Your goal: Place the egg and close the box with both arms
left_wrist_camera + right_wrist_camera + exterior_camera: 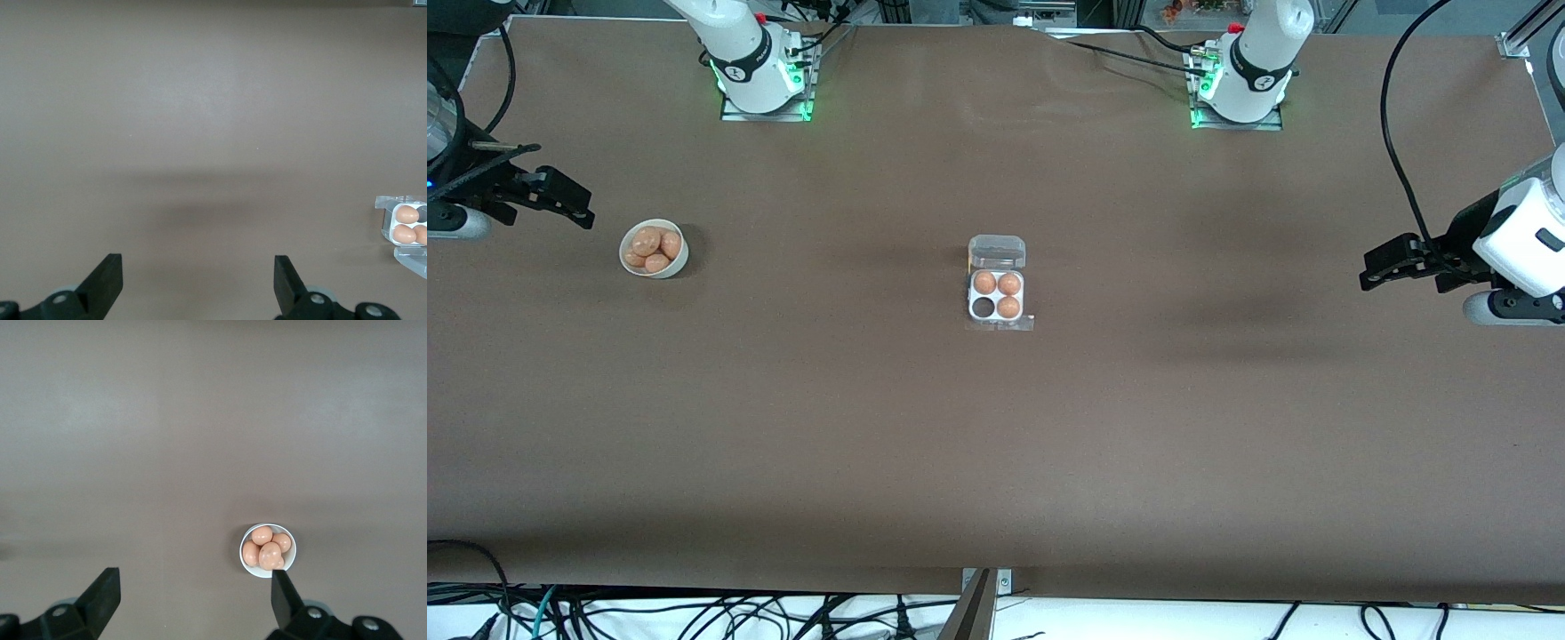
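Front and left wrist views show the box's (997, 293) empty cell; both wrist views (each gripper (198, 283) (195, 597) released) miss it.

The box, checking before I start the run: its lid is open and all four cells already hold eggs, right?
Not quite. The box has its lid open, but only three cells hold eggs; the cell nearest the front camera, toward the right arm's end, is empty, as the front view shows.

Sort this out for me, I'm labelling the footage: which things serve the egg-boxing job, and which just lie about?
Job:
- box, lid open, one cell empty
- eggs in the white bowl
- left gripper, open
- right gripper, open

Lying about:
- cables along the table's edge
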Motion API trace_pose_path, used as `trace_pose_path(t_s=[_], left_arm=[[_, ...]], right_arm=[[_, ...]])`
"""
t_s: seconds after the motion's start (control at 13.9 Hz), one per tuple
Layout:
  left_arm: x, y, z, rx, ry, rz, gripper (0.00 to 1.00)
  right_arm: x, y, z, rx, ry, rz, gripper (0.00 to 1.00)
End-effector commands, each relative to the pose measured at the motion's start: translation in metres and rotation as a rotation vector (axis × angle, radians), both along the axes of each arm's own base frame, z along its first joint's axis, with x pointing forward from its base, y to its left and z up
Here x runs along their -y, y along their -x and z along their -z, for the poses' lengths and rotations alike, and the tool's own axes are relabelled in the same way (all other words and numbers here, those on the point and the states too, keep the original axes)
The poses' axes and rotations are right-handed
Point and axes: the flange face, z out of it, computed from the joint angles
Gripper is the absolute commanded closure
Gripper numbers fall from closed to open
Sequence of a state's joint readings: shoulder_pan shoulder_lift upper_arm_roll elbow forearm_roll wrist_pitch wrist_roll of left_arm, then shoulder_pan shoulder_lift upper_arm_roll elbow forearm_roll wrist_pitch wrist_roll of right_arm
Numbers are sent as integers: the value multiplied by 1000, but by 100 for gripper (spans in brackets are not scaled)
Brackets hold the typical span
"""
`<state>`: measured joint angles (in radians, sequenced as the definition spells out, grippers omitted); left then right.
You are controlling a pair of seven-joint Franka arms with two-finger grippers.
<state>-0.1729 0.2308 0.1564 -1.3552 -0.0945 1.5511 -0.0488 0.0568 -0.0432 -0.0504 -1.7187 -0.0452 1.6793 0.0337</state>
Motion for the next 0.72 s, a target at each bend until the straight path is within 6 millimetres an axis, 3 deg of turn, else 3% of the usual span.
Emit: trace_pose_path(t_s=[0.0, 0.65], left_arm=[[2, 3, -8, 1, 22, 2, 0], [1, 3, -8, 1, 16, 2, 0]], right_arm=[[2, 2, -3, 0, 5, -8, 0], [3, 2, -2, -5, 7, -14, 0]])
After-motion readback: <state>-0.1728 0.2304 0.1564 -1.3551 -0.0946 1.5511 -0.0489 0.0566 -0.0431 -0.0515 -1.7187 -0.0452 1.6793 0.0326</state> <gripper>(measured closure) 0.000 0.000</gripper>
